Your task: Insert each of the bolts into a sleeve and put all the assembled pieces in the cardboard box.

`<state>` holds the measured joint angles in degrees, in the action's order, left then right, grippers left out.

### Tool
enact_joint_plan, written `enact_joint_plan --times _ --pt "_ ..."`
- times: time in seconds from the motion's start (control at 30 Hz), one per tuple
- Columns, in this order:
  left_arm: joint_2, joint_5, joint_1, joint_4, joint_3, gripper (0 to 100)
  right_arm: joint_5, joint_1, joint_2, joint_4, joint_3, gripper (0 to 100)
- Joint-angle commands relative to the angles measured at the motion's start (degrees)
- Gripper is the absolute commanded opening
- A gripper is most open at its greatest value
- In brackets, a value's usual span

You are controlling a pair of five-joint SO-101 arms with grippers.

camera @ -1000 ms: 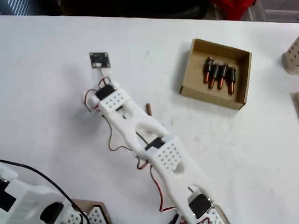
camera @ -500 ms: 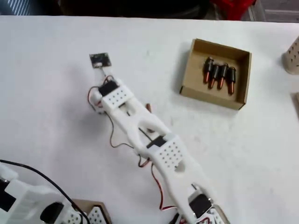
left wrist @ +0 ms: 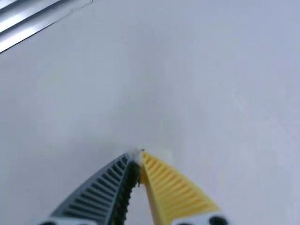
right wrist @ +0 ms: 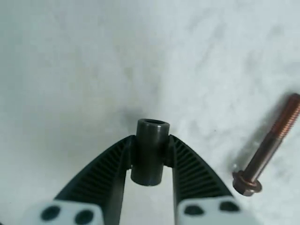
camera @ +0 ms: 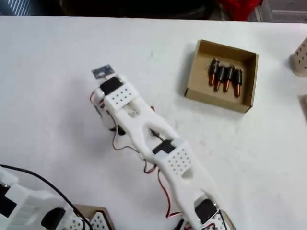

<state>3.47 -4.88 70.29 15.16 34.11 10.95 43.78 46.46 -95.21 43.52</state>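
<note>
Grey-and-yellow left claw [left wrist: 136, 161] with tips pressed together over white table [left wrist: 187, 70], black right claw [right wrist: 151, 139] clamped on short black cylindrical sleeve [right wrist: 151, 157] between its fingertips, copper-coloured flanged bolt [right wrist: 267, 145] lying just beside, brown cardboard box [camera: 197, 81] holding four assembled pieces [camera: 225, 76] farther right

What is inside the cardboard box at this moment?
Four bolt-and-sleeve pieces lie side by side in the cardboard box, and the rest of its floor is bare. The floor beneath them is covered.
</note>
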Motion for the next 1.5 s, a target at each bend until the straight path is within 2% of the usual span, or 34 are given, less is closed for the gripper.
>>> enact_joint_plan --times 0.0,0.2,0.37,0.47,0.67,0.87,1.03,1.17,1.27,1.47 --pt "-0.66 -0.09 -2.24 -1.05 0.35 2 -1.05 1.01 -6.02 -2.77 1.67 1.8" --pt "-0.75 -0.09 -5.05 -1.49 4.66 2 -1.23 1.01 -13.41 -2.15 -6.59 1.8" --pt "-0.75 -0.09 -8.48 -1.41 7.47 2 -3.08 -0.40 -25.45 2.68 -20.04 1.8" --pt "-1.27 -0.09 -9.98 -0.53 7.74 2 -3.25 -2.77 -32.57 7.52 -29.98 1.8" --pt "-9.45 -0.09 -13.14 6.59 9.67 2 -9.23 -10.33 -46.11 14.11 -49.58 1.8" --pt "-25.36 -0.35 -22.29 10.90 20.57 2 -16.44 -22.37 -55.69 20.35 -67.08 1.8" --pt "-36.53 -0.44 -33.54 24.35 24.70 2 -19.69 -30.46 -57.27 27.65 -77.01 1.8" --pt "-38.20 -1.32 -41.98 32.62 24.79 2 -21.54 -34.59 -57.36 32.31 -81.85 1.8" --pt "-37.76 -2.37 -43.56 32.00 26.02 2 -22.77 -37.49 -57.71 35.21 -84.48 1.8" --pt "-37.93 -2.64 -46.02 23.82 32.53 2 -27.69 -39.96 -57.36 38.73 -86.33 1.8"
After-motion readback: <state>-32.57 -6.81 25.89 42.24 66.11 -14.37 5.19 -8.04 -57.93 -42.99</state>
